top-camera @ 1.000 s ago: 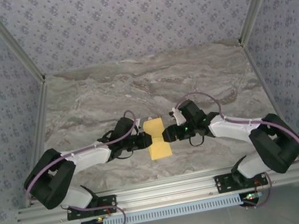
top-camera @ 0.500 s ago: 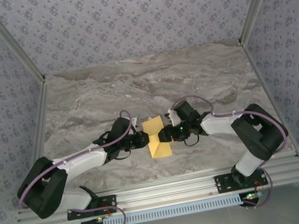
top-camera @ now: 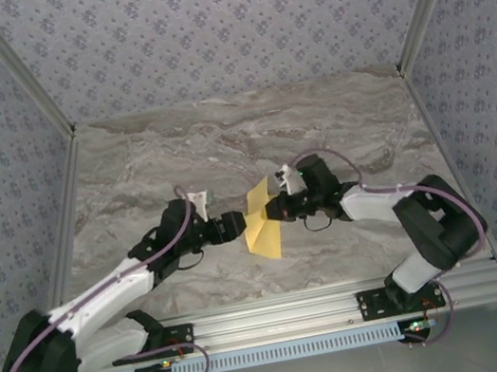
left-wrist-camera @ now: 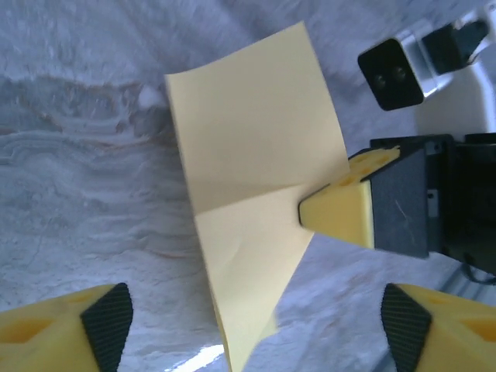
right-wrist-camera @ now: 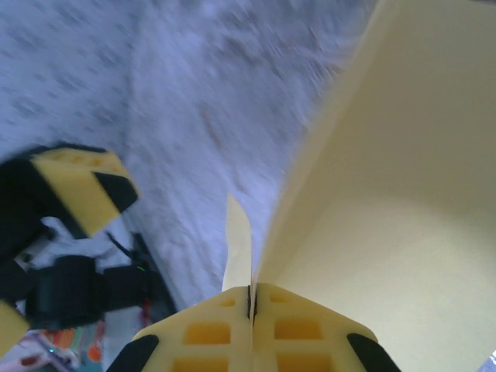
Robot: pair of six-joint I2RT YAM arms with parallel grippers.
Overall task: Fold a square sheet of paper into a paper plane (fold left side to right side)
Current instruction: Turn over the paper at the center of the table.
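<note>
The yellow sheet of paper (top-camera: pixel 262 223) is a narrow folded strip with a crease across its middle, and it hangs tilted above the marble table. My right gripper (top-camera: pixel 275 208) is shut on the strip's right edge at the crease. In the right wrist view its fingers (right-wrist-camera: pixel 225 333) press together with the paper (right-wrist-camera: pixel 387 201) rising from between them. My left gripper (top-camera: pixel 231 226) stands just left of the sheet, open. In the left wrist view the paper (left-wrist-camera: pixel 248 178) fills the middle, its lower tip dipping between the wide-spread left fingertips (left-wrist-camera: pixel 105 314), which do not touch it.
The grey marble tabletop (top-camera: pixel 250 138) stretches bare behind the arms. Aluminium frame posts (top-camera: pixel 72 193) line both sides, and a rail (top-camera: pixel 281 315) runs along the near edge. Patterned walls enclose the cell.
The paper went from flat on the table between both grippers to raised and tilted in the right gripper. The left gripper has backed off to the left and its arm has stretched out.
</note>
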